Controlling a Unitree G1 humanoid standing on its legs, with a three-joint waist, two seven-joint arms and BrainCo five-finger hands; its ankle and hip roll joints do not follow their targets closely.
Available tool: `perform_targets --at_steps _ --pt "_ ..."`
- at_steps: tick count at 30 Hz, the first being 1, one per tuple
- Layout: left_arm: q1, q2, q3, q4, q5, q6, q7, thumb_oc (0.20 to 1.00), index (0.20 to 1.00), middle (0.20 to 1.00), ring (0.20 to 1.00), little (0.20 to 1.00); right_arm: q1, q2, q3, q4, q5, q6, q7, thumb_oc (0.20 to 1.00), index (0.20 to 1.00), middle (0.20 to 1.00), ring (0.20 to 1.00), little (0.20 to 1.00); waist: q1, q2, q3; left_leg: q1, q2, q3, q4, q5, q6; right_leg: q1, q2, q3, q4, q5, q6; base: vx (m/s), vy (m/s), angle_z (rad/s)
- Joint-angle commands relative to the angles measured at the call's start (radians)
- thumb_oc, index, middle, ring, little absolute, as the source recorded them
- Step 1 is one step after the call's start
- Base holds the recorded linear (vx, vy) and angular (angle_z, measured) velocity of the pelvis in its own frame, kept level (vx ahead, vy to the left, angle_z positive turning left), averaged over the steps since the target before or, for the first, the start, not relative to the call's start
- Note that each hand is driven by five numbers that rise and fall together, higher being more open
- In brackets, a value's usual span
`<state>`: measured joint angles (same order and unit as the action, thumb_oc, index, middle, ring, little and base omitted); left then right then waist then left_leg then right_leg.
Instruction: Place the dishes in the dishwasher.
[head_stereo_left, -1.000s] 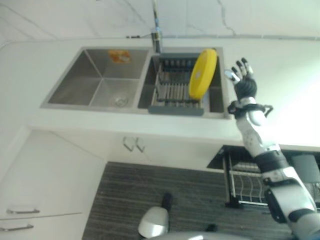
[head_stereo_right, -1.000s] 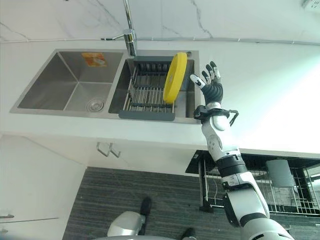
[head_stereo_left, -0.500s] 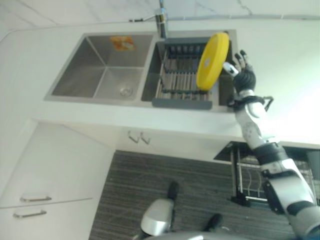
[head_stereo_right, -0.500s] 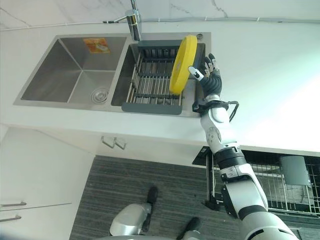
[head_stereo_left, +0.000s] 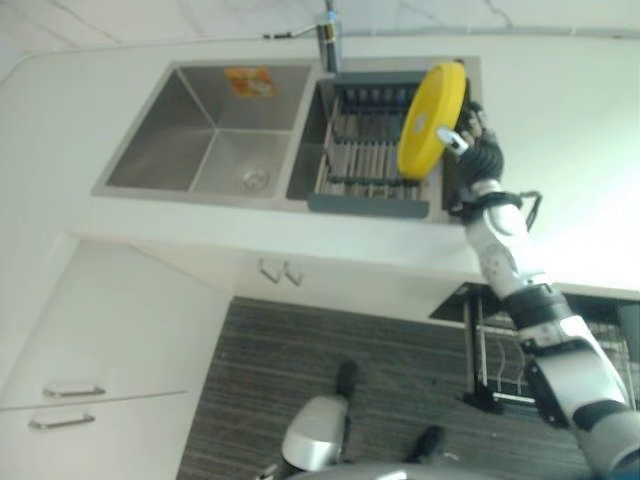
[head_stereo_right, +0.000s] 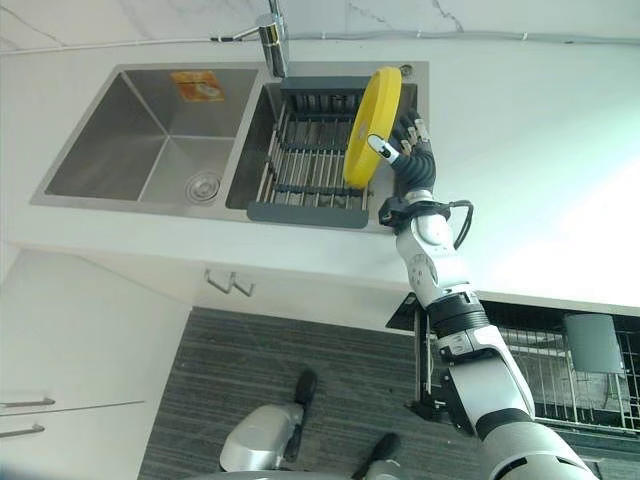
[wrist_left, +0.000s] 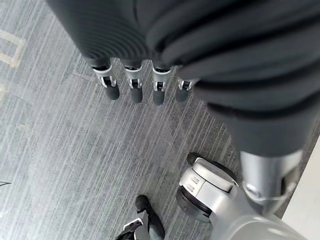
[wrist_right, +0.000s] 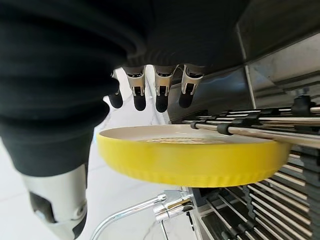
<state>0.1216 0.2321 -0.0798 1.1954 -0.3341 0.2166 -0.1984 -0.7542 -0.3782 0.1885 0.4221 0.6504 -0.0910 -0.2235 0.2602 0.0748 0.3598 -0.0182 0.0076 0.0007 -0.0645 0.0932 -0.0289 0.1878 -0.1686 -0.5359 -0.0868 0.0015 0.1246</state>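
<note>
The yellow plate (head_stereo_right: 374, 126) is stood on edge in the dark drying rack (head_stereo_right: 311, 165), which sits in the right basin of the steel sink (head_stereo_left: 215, 140). It leans at the rack's right end, close to the basin wall. The right hand (head_stereo_right: 408, 165) is placed just beside it, on its right face. In the right wrist view the fingers (wrist_right: 161, 95) are seen reaching over one face of the plate while the thumb (wrist_right: 60, 205) lies toward the other, so the rim is bracketed but not clamped; the hand is spread, with a visible gap to the plate's surface. The left hand (wrist_left: 145, 82) hangs over the striped floor (wrist_left: 60, 165) with its fingers loosely extended, and nothing is held in it.

The faucet (head_stereo_right: 270, 30) rises behind the sink, and white counter (head_stereo_right: 520, 150) surrounds it. The pulled-out dishwasher rack (head_stereo_right: 560, 370) is seen below the counter, to the right.

The grasp is judged not yet made. Risk lies in closing on a smooth upright rim: if the fingers meet only the edge, the plate could be tipped flat into the rack or slip during lifting. The plate could also be caught on the rack's tines or knocked against the basin wall if pulled sideways rather than lifted clear.
</note>
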Motion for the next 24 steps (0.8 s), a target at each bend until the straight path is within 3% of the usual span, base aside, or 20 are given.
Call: perform_targets --at_steps 1,22,24 --pt "0.006 0.042 -0.081 0.043 -0.001 0.014 0.009 1.0 1.0 1.0 1.0 1.0 -0.086 -0.009 0.033 -0.026 0.012 -0.019 0.005 1.0 1.0 1.0 1.0 1.0 0.03 0.017 -0.046 -0.021 0.022 -0.032 0.021 -0.055 -0.004 -0.095 -0.081 0.065 0.192 -0.092 0.009 0.0 0.0 0.0" --pt "-0.015 0.053 -0.104 0.025 0.001 0.026 0.038 1.0 1.0 1.0 1.0 1.0 -0.158 -0.016 0.034 0.054 0.012 -0.002 -0.042 1.0 1.0 1.0 1.0 1.0 0.044 0.031 -0.019 -0.041 0.014 -0.043 0.03 -0.047 0.0 -0.109 -0.096 0.064 0.212 -0.094 0.013 0.0 0.003 0.03" --pt "-0.017 0.056 -0.108 0.024 0.02 0.0 0.061 1.0 1.0 1.0 1.0 1.0 -0.17 -0.02 0.035 0.075 0.011 -0.003 -0.037 1.0 1.0 1.0 1.0 1.0 0.047 0.033 -0.016 -0.043 0.014 -0.045 0.03 -0.046 0.001 -0.111 -0.097 0.063 0.214 -0.094 0.013 0.0 0.0 0.0"
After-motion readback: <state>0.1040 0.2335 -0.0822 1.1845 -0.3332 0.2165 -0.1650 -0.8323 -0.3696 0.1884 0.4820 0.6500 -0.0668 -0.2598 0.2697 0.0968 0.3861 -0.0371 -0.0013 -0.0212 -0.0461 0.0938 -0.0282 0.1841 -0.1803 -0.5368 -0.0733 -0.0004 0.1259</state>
